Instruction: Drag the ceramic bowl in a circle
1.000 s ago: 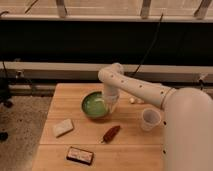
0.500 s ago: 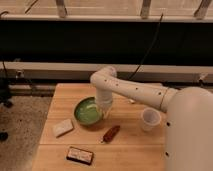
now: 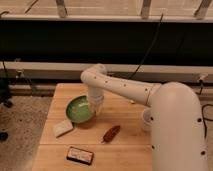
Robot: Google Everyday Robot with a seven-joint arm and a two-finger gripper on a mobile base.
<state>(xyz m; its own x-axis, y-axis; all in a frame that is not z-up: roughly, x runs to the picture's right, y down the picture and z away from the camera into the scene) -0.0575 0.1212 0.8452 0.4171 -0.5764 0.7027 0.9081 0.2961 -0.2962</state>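
Note:
The glossy green ceramic bowl [image 3: 80, 109] sits on the wooden table [image 3: 125, 112], left of centre. My gripper [image 3: 95, 106] reaches down at the bowl's right rim, at the end of the white arm [image 3: 125, 89] that comes in from the right. The gripper's lower end is against the bowl's right edge. The small whitish cup [image 3: 145, 119] stands to the right, mostly hidden behind my arm.
A pale sponge-like block [image 3: 63, 128] lies just below-left of the bowl. A reddish-brown oblong item [image 3: 111, 133] lies in front of the bowl to the right. A dark flat packet [image 3: 80, 155] lies near the front edge. A dark wall with cables runs behind the table.
The bowl has slid left and toward the table's front together with my gripper. The arm's elbow has swung left. The other items have not moved.

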